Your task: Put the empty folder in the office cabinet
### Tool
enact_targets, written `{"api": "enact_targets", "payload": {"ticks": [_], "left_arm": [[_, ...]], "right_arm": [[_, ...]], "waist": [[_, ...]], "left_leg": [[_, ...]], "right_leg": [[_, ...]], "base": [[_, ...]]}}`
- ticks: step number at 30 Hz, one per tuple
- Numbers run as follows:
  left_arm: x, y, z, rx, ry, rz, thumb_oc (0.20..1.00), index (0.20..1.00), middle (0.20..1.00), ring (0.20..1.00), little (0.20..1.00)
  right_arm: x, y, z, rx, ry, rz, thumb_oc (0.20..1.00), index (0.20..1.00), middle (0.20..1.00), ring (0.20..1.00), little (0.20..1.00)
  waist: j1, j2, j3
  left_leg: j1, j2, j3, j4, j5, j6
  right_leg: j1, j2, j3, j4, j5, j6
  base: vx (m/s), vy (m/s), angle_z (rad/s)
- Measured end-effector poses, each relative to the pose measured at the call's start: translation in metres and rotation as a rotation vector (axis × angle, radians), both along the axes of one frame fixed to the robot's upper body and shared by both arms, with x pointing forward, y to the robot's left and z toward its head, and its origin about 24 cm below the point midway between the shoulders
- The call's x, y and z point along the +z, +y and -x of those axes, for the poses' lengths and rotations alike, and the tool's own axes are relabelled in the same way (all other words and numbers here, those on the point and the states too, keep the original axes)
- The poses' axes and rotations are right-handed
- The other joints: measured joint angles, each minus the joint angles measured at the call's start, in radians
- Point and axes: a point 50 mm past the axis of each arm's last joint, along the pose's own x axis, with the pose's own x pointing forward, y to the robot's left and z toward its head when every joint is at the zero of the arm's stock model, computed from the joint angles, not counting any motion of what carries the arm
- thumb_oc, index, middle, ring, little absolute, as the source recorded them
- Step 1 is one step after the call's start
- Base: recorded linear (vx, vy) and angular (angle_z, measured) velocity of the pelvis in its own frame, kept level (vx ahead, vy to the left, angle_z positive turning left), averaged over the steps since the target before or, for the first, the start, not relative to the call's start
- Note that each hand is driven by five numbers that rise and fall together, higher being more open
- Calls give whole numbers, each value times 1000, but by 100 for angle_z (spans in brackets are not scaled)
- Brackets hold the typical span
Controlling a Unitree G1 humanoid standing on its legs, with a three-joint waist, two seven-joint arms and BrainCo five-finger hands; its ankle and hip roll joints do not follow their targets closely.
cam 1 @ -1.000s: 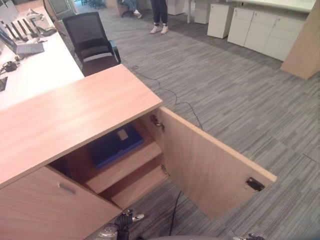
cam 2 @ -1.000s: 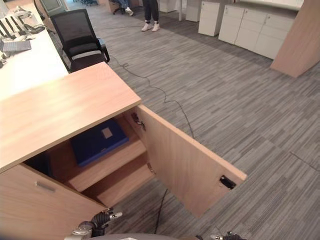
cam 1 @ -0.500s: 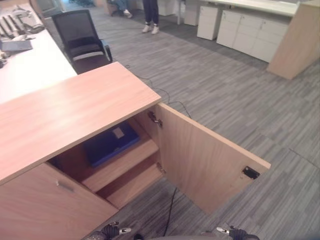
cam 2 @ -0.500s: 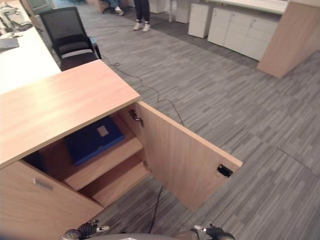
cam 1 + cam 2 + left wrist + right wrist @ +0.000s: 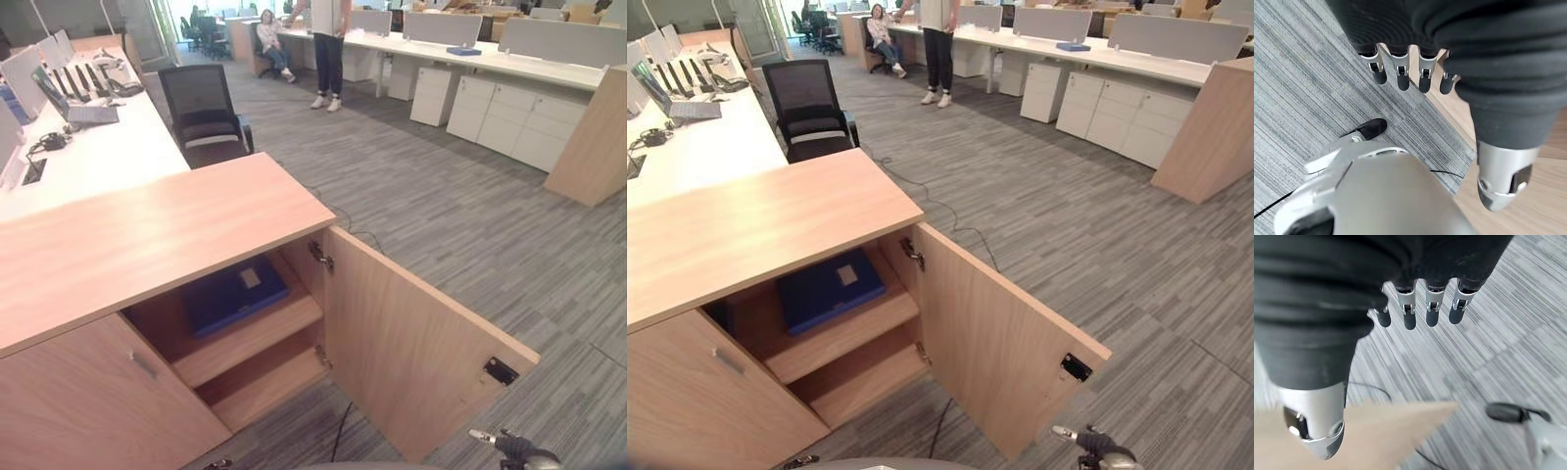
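Folder flat on upper shelf in cabinet, door wide open. Left hand and right hand relaxed-open, empty, low by floor. Likely next: swing door shut with flat push near free edge, clear of hinge.

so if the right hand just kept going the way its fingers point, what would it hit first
Most likely the grey carpet floor. In the right wrist view the right hand hangs empty, fingers straight, aimed down at bare carpet. The open cabinet door sits off to the side of that line, though depth is hard to judge.
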Motion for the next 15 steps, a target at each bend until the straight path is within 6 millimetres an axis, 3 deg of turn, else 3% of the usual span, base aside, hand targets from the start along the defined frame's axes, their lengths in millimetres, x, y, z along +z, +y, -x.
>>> {"api": "enact_targets", "payload": {"ticks": [4,11,15], "left_arm": [[-1,2,4,6,20,-7,1000,1000,1000,1000,1000],[-1,0,10,9,24,-3,1000,1000,1000,1000,1000],[-1,0,9,8,20,-4,1000,1000,1000,1000,1000]], "right_arm": [[10,-8,-18,13,-46,29,1000,1000,1000,1000,1000],[16,-3,-44,52,-101,27,1000,1000,1000,1000,1000],[13,5,-47,106,-70,44,1000,1000,1000,1000,1000]], "waist": [[0,2,2],[28,9,10],[31,10,20]], "left_leg": [[-5,7,-7,-2,1,-2],[-6,9,-21,8,12,-10],[-9,9,-32,7,16,-12]], "right_leg": [[-1,7,-2,0,-2,1],[3,12,-15,0,2,-6],[18,13,-30,0,0,-7]], "base": [[0,-31,4],[3,-13,5],[6,3,9]]}}
